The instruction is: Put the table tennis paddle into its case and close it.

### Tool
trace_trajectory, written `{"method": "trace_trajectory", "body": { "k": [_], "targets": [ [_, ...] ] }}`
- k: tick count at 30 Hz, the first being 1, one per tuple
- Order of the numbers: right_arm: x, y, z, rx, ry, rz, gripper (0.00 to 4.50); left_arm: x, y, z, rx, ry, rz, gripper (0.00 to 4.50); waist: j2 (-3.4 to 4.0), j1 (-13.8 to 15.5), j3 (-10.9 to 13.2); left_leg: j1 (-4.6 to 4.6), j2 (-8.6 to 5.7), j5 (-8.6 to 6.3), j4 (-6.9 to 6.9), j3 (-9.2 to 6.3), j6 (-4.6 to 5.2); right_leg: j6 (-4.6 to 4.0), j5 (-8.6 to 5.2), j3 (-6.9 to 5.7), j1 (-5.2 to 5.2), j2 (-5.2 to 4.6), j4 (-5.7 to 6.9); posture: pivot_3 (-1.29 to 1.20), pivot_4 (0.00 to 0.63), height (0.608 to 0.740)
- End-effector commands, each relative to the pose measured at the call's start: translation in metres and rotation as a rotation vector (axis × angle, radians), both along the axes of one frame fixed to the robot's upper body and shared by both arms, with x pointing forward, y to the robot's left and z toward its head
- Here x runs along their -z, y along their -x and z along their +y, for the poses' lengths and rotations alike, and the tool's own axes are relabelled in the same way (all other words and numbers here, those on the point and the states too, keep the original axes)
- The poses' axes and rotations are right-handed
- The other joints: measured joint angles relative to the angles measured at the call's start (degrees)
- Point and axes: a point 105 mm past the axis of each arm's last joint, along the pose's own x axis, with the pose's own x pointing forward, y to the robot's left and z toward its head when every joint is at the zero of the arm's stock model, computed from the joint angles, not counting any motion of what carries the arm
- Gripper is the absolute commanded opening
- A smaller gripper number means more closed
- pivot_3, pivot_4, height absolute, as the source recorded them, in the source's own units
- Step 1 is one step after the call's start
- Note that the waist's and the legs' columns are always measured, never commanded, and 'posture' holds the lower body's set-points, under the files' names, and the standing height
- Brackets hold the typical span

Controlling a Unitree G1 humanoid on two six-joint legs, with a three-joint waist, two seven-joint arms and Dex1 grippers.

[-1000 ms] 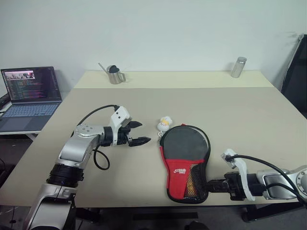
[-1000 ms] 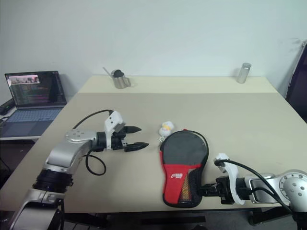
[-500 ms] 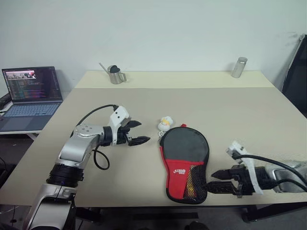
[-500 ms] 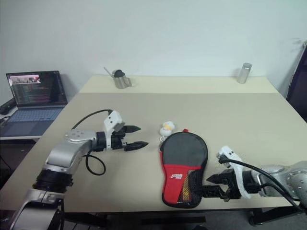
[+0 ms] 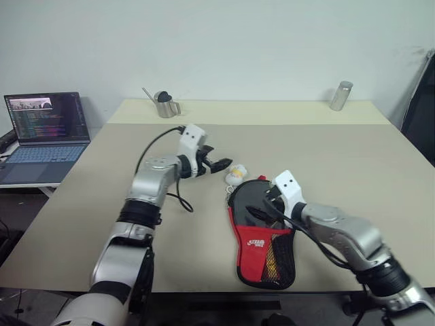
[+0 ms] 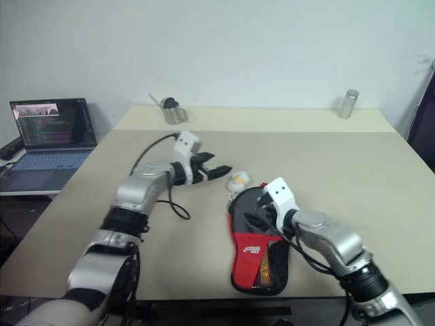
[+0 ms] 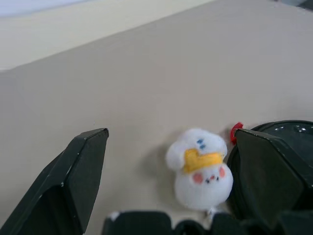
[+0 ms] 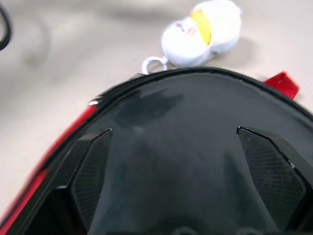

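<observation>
Paddle seemed already housed: the case (image 5: 262, 231) lay flat on the tabletop (image 5: 353, 156), round end away from the robot, with the table tennis paddle (image 5: 274, 258) just visible as a striped handle through the mesh pocket at the near end. Step in hand looked like the closing.

Right hand (image 5: 262, 206) hovered over the round end of the case, fingers spread wide, nothing between them; right wrist view showed the dark curved top of the case directly beneath and ahead of it, a red zipper tab (image 8: 282, 83) at the far rim. Whether the fingers touched the fabric, could not tell.

Left hand (image 5: 219, 163) likewise spread and empty, poised just short of a small white plush charm (image 7: 201, 169), which sat against the case's far edge, between its fingers in the wrist view.

Judgement: next move called for one hand to pin the case while the other pinched the zipper pull, small and fiddly, and drew it round the rim.
</observation>
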Motion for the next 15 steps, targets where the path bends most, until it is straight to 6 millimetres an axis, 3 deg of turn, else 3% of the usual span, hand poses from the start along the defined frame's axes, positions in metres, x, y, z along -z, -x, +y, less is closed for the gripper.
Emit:
{"method": "trace_trajectory", "body": {
  "k": [1, 8, 15],
  "targets": [
    [0.019, 0.003, 0.003, 0.006, -0.001, 0.050, 4.47, 0.013, -0.007, -0.010, -0.042, -0.051, 0.043, 4.50, 0.00, 0.0, 0.0, 0.02, 0.01, 0.00, 0.00, -0.02, 0.00, 0.00, 0.00, 0.00, 0.01, 0.00, 0.01, 0.00, 0.150, 0.740],
    [0.026, 0.009, 0.004, -0.009, 0.013, 0.070, 4.47, 0.048, -0.013, -0.006, -0.160, -0.141, 0.092, 4.50, -0.04, -0.2, -0.3, 0.27, 0.06, 0.01, -0.01, 0.03, -0.02, 0.00, 0.00, 0.05, 0.09, 0.08, 0.24, 0.00, 0.150, 0.740],
    [0.028, 0.012, 0.006, -0.026, 0.023, 0.076, 4.47, 0.053, -0.019, -0.001, -0.262, -0.140, 0.102, 4.50, -0.20, -0.2, -0.9, 0.32, 0.03, 0.02, 0.01, 0.01, -0.02, 0.00, 0.01, 0.05, 0.17, 0.08, 0.26, 0.00, 0.150, 0.740]
  ]
}}
